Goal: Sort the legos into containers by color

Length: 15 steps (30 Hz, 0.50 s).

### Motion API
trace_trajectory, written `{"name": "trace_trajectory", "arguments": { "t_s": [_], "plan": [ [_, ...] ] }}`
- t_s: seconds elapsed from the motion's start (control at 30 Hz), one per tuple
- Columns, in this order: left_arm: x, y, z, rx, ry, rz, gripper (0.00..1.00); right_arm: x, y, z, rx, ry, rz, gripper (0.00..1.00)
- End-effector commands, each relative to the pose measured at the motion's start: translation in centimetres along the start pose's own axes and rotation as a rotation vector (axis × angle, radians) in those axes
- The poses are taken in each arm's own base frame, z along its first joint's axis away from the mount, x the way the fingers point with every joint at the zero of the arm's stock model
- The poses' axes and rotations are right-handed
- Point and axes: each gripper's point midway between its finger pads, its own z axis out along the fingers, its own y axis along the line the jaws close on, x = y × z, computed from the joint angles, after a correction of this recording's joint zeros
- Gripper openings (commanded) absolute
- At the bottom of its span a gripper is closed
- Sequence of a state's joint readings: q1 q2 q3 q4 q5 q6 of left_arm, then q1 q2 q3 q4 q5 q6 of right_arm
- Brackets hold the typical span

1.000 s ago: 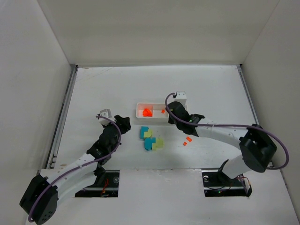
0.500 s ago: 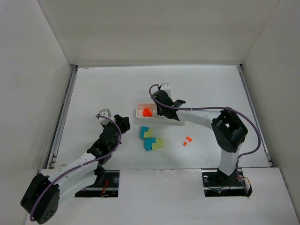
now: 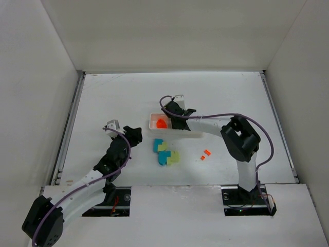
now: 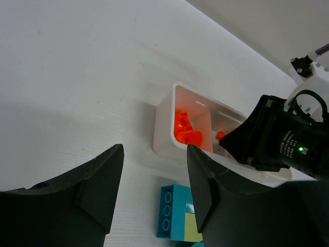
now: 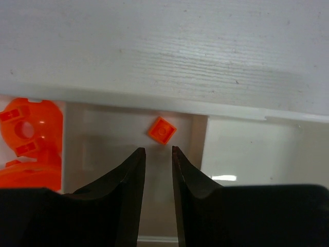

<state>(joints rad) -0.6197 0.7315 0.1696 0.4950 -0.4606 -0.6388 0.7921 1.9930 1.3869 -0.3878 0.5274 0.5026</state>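
Note:
The white three-compartment tray point(image 3: 177, 134) lies mid-table. Its left compartment holds orange-red legos point(image 3: 161, 123); they also show in the left wrist view point(image 4: 185, 131) and the right wrist view point(image 5: 28, 139). My right gripper point(image 3: 175, 116) hovers over the tray. In its wrist view the fingers point(image 5: 158, 150) stand slightly apart and empty above the middle compartment. One small flat orange lego point(image 5: 162, 129) lies there. Teal-blue and yellow-green legos point(image 3: 165, 152) lie clustered in front of the tray. My left gripper point(image 3: 134, 135) is open and empty, left of that cluster point(image 4: 172, 211).
Two small orange legos point(image 3: 205, 153) lie on the table right of the cluster. The tray's right compartment point(image 5: 257, 149) shows only bare white floor. The right arm point(image 3: 216, 124) stretches across the tray's right end. White walls enclose the table on three sides.
My right gripper has swung left along the tray, from its right end to over the middle compartment. The left arm has barely moved. The legos on the table lie as before.

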Motion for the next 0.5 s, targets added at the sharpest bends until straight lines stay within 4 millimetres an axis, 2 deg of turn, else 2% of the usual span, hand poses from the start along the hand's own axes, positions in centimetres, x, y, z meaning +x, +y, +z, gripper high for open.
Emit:
{"name": "trace_trajectory", "arguments": {
  "t_s": [0.0,0.13,0.33,0.4,0.47],
  "plan": [
    [-0.7,-0.6,0.0,0.031,-0.027,-0.04,0.5,-1.3,-0.7,0.1,0.065,-0.026,0.033,0.33],
    [-0.7,-0.6,-0.1,0.035,-0.027,-0.044,0.5,-1.3,-0.7,0.6,0.082,-0.027,0.043,0.41],
    [-0.6,-0.5,-0.1,0.034,-0.026,-0.044,0.5,-1.1,-0.3,1.3,0.08,-0.037,0.074,0.44],
    [-0.6,-0.6,-0.1,0.035,-0.025,-0.045,0.5,-1.0,-0.2,1.4,0.075,-0.045,0.082,0.43],
    [-0.6,-0.6,-0.1,0.037,-0.024,-0.047,0.5,-1.0,-0.3,1.6,0.078,-0.055,0.089,0.38]
  ]
}}
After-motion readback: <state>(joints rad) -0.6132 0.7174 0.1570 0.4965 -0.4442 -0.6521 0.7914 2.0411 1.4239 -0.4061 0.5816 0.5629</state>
